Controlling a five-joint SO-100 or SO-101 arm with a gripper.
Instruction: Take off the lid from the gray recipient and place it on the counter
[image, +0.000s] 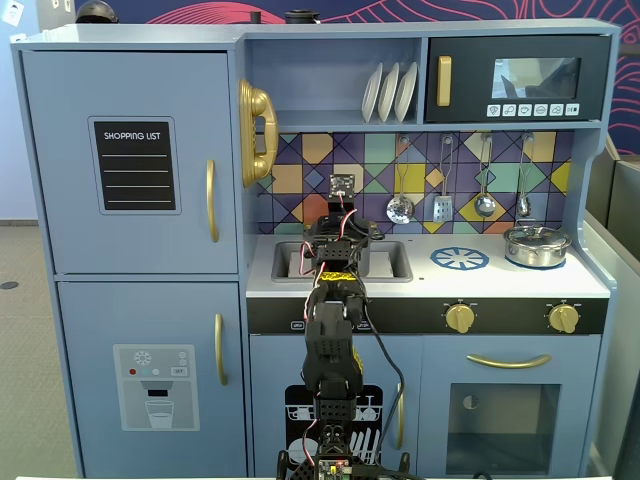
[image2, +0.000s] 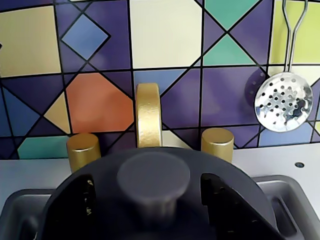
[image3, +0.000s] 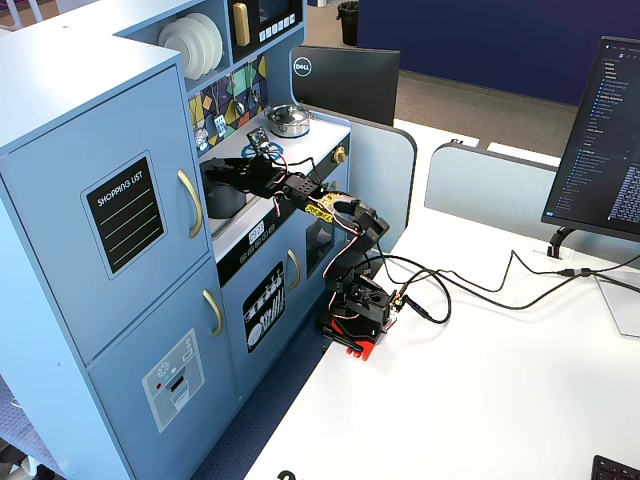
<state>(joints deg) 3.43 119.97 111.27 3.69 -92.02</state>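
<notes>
In the wrist view the dark gray lid (image2: 160, 210) fills the bottom, with its round knob (image2: 153, 175) in the middle. My gripper (image2: 150, 200) is open, one black finger (image2: 82, 205) on each side of the knob, with a gap on both sides. The gray recipient (image3: 226, 200) stands in the recessed sink (image: 395, 262), with the lid on it as far as I can tell. In a fixed view my gripper (image: 342, 235) hides it. The white counter (image: 520, 282) lies to the right of the sink.
A gold tap (image2: 148, 115) with two gold knobs (image2: 82, 150) stands just behind the pot. A shiny steel pot (image: 536, 245) sits at the counter's right end beside the blue burner print (image: 460, 258). Utensils (image: 400, 208) hang on the tiled wall.
</notes>
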